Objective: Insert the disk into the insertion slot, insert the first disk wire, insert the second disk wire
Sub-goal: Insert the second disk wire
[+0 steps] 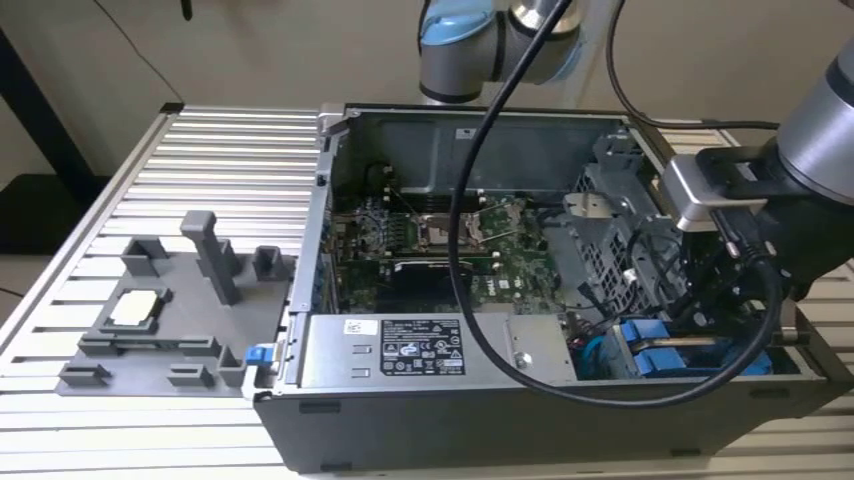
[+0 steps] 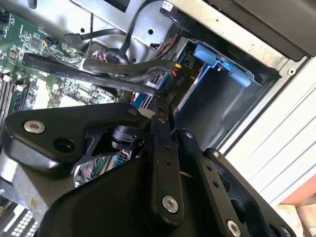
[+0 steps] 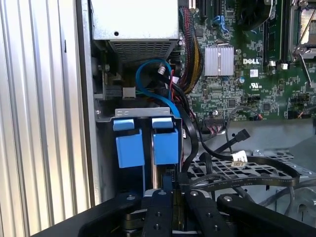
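Disk (image 3: 166,145) sits in insertion slot (image 3: 143,114) beside another blue carrier (image 3: 129,148), inside open computer case (image 1: 400,400) on ribbed aluminium table (image 1: 200,170). Power supply (image 1: 414,350) carries a white printed label. Gripper (image 3: 173,197) directly over the disk, fingers (image 3: 159,212) pinched nearly together; grasp not discernible.

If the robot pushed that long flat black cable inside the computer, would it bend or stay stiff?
The flat black cable would probably bend: it already sags in a loose loop over the perforated metal cage. It looks thin and ribbon-like, so likely light. It might spring back somewhat, since its curve in the second wrist view looks smooth, not creased.
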{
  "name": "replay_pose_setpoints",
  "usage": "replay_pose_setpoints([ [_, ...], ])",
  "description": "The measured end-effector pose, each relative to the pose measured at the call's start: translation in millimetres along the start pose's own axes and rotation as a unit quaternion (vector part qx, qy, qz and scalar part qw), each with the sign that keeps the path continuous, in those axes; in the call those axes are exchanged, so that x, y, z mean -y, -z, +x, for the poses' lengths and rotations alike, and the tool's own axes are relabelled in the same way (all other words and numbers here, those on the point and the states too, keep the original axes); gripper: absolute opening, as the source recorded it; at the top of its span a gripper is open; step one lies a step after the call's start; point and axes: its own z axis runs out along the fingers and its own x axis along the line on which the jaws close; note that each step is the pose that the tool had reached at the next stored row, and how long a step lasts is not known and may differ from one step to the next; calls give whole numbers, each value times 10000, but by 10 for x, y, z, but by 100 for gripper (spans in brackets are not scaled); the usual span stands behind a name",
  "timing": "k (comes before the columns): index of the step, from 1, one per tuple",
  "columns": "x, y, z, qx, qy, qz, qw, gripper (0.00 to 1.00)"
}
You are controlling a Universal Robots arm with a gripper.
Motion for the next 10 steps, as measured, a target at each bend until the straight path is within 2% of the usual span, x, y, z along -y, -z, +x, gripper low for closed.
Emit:
replay_pose_setpoints([
  [5,0,8,-1,3,0,0,10000,18],
  [6,1,25,-2,2,0,0,10000,24],
  [10,5,145,-14,1,0,0,10000,24],
])
